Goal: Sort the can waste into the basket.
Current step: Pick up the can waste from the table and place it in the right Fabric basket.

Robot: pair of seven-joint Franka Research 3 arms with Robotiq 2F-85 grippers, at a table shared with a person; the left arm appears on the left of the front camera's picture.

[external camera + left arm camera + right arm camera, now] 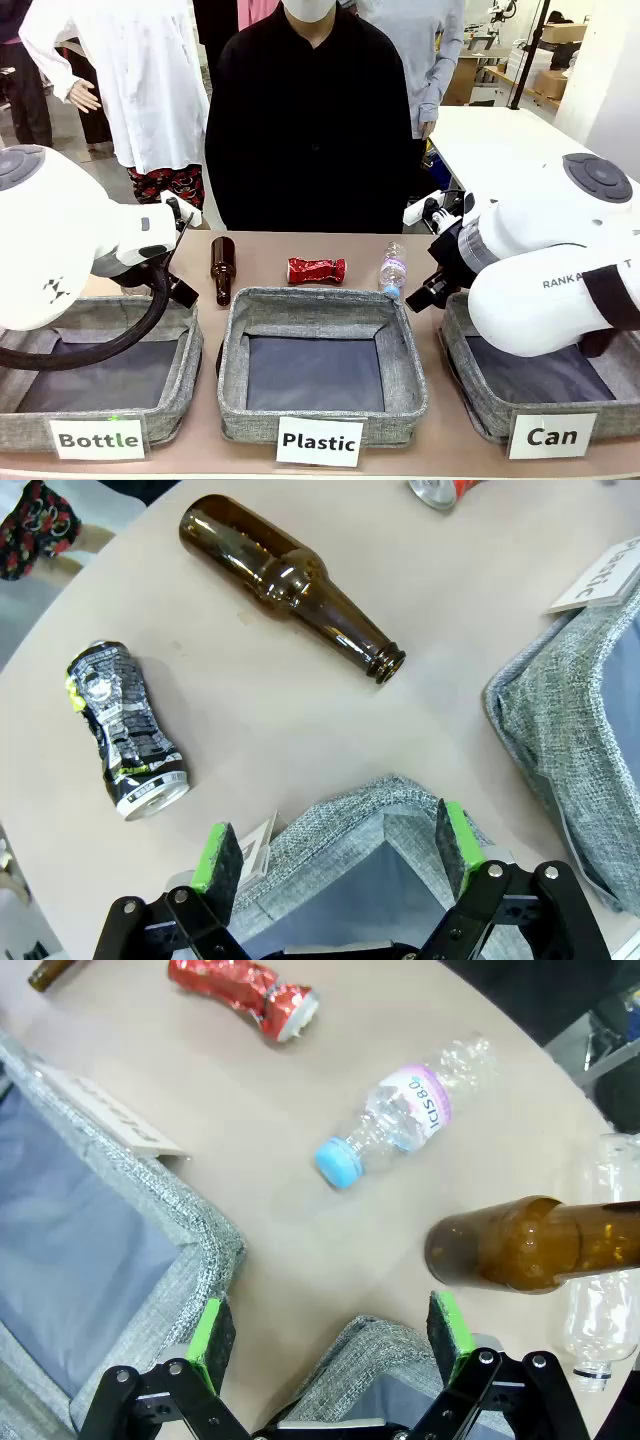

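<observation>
The red can (316,270), crinkled, lies on its side on the counter (260,255) beyond the far rim of the basket tagged Plastic (322,300), between a brown bottle (221,268) on its left and a clear bottle with a blue cap (393,270) on its right, touching neither. The dark can with green marks (125,730) lies on its side on the counter in the left wrist view, its silver end toward the camera, near the same brown bottle but apart from it. Both cans are outside the basket tagged Can (468,385), which sits at the right end of the row of 3 grey baskets, partly behind the right arm, with its white tag (552,436) at the front. The basket tagged Bottle (190,350) sits at the left end. The left claw (340,845) is spread wide with nothing between its green pads, hanging over a corner of a grey basket. The right claw (330,1325) is also spread and holds nothing, over another grey basket corner. Just beyond its right finger lie a second brown bottle (530,1245) and a second clear bottle (600,1290). A person in black (310,130) stands at the far side of the counter.
</observation>
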